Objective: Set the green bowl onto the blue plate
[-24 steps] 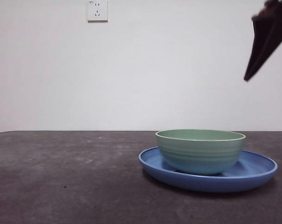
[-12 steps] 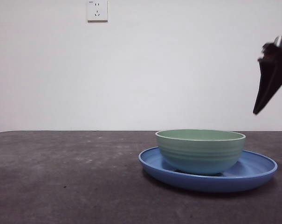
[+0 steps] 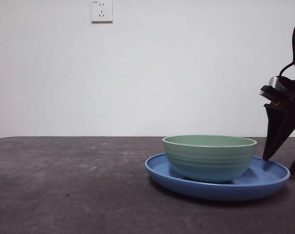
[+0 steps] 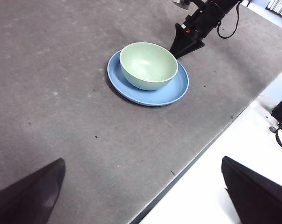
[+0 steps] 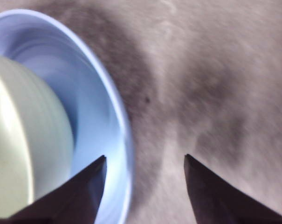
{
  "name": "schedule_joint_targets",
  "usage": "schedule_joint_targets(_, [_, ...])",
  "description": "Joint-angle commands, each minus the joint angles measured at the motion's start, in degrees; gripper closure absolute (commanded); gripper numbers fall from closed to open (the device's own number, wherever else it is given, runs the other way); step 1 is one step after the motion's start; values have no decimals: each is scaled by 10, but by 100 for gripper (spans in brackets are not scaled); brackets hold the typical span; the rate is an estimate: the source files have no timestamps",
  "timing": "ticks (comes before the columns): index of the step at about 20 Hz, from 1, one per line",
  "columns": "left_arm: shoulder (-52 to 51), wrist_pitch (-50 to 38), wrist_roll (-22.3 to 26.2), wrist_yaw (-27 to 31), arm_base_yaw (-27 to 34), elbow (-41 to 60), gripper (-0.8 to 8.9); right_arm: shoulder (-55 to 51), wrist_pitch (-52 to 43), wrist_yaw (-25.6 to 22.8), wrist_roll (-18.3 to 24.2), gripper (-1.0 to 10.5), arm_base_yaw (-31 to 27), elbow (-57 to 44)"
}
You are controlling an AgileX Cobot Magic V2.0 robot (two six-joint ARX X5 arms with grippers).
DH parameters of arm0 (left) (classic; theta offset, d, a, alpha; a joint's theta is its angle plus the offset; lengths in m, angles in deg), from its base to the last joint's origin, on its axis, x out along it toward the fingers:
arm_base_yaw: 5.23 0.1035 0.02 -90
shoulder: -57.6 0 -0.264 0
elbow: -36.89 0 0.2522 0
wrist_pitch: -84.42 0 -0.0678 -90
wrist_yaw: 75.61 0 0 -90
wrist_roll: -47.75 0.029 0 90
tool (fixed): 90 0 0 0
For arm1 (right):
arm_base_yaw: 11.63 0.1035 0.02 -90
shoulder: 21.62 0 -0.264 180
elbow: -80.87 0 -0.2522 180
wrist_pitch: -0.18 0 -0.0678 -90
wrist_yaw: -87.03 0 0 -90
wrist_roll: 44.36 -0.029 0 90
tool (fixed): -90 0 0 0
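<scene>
The pale mint-green ridged bowl (image 3: pixel 209 157) sits upright inside the wide, glossy blue plate (image 3: pixel 264 187), toward its left side, on the dark grey table (image 3: pixel 64 185), so the placing looks done. The right gripper (image 3: pixel 283 158) hangs low at the plate's right rim, jaws half open and empty, one jaw over the rim; it is closing to grip it. The left gripper (image 4: pixel 141 196) waits well apart, jaws wide, holding nothing.
</scene>
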Motion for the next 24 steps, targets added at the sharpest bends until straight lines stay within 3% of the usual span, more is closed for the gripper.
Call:
schedule_joint_targets(1, [2, -7, -2, 1, -3, -5, 251, 19, -15, 2, 15, 739, 11, 9])
schedule_joint_targets(6, [2, -7, -2, 1, -3, -5, 251, 46, -26, 3, 15, 760, 29, 9])
schedule_joint_targets(11, [2, -7, -2, 1, -3, -5, 251, 53, -37, -3, 13, 935, 32, 9])
schedule_joint_targets(19, [2, -9, -2, 1, -3, -5, 251, 43, -22, 1, -24, 935, 36, 31])
schedule_joint_targets(24, [2, -8, 0, 1, -3, -5, 251, 43, 5, 2, -59, 935, 78, 89])
